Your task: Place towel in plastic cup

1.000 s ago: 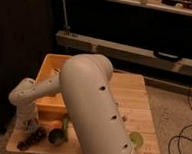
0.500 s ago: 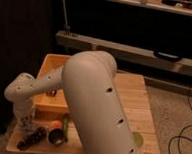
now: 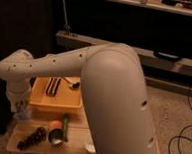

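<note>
My gripper (image 3: 21, 111) hangs at the end of the white arm, low on the left, just beside the left end of the yellow bin (image 3: 55, 102) and above the wooden table (image 3: 77, 140). It is shut. A small pale blue-grey bit, likely the towel (image 3: 22, 116), shows right at its tip; I cannot tell whether it is gripped. The plastic cup shows just left of my big upper arm (image 3: 117, 103), which covers the right half of the table.
The yellow bin holds a dark ridged item (image 3: 52, 85) and a shiny spoon-like piece (image 3: 71, 82). In front of it on the table are a dark bumpy cluster (image 3: 32, 137), a round cup-like object (image 3: 56, 135) and a green cylinder (image 3: 66, 123). Dark shelving stands behind.
The arm has lifted, carrying the gripper up beside the bin's left end. The view is still the same.
</note>
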You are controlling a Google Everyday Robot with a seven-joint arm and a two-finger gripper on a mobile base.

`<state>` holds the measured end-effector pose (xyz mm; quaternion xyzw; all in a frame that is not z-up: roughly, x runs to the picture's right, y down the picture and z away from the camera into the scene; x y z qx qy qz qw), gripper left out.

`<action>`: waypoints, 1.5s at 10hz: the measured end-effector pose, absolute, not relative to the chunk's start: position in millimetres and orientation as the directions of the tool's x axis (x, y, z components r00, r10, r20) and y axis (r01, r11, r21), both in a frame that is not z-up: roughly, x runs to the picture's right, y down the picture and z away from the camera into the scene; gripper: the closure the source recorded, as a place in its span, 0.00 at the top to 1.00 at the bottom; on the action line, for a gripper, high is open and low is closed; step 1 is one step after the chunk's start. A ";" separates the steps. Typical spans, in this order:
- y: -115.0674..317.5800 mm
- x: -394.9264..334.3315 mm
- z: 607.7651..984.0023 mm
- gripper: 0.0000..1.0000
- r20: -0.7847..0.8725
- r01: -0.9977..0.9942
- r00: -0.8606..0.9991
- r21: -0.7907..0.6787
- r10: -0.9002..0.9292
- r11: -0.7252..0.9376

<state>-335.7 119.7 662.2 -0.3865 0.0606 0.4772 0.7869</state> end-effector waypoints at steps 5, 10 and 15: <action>55.6 -220.7 657.4 0.00 -0.544 -0.895 0.390 -0.412 0.743 0.169; 59.8 -173.0 669.1 0.00 -0.592 -0.938 0.307 -0.321 0.745 0.132; 56.9 -169.6 667.2 0.00 -0.587 -0.942 0.287 -0.318 0.757 0.111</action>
